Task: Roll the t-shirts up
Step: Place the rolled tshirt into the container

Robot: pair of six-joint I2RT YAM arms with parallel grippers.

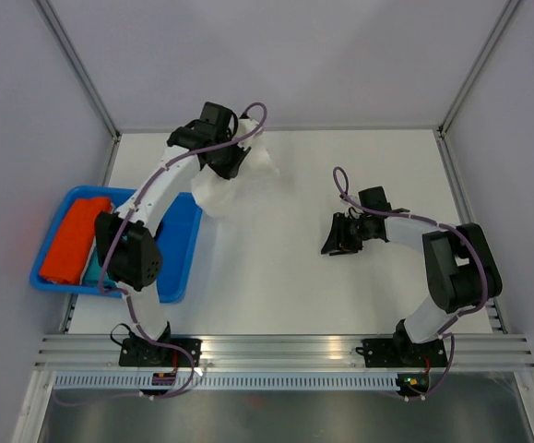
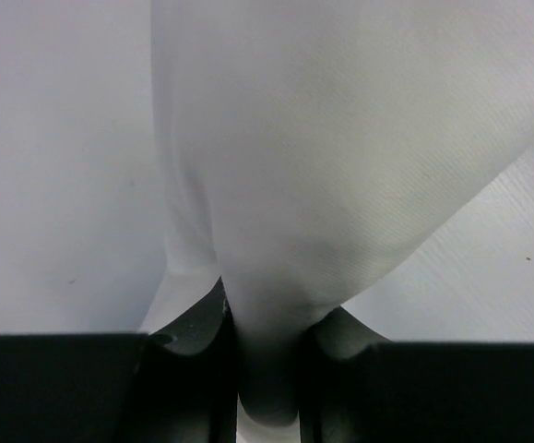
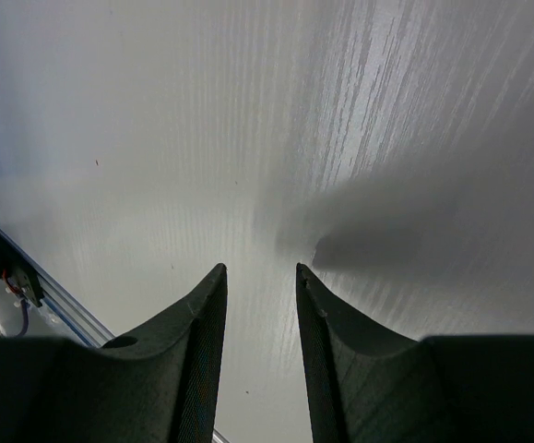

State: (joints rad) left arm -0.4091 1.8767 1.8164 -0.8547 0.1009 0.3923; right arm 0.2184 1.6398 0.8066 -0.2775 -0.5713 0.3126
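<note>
A white t-shirt (image 1: 219, 187) hangs bunched at the back left of the table, pinched by my left gripper (image 1: 231, 159). In the left wrist view its cloth (image 2: 340, 166) fills the frame and runs down between the dark fingers (image 2: 193, 323), which are shut on it. An orange t-shirt (image 1: 73, 238) lies rolled in the blue tray, with a teal one (image 1: 94, 268) beside it, mostly under the left arm. My right gripper (image 1: 333, 235) hovers over bare table right of centre, open, with nothing between its fingers (image 3: 202, 314).
The blue plastic tray (image 1: 179, 254) sits at the left edge of the table. An aluminium rail (image 1: 285, 349) runs along the near edge. Grey walls close off the back and sides.
</note>
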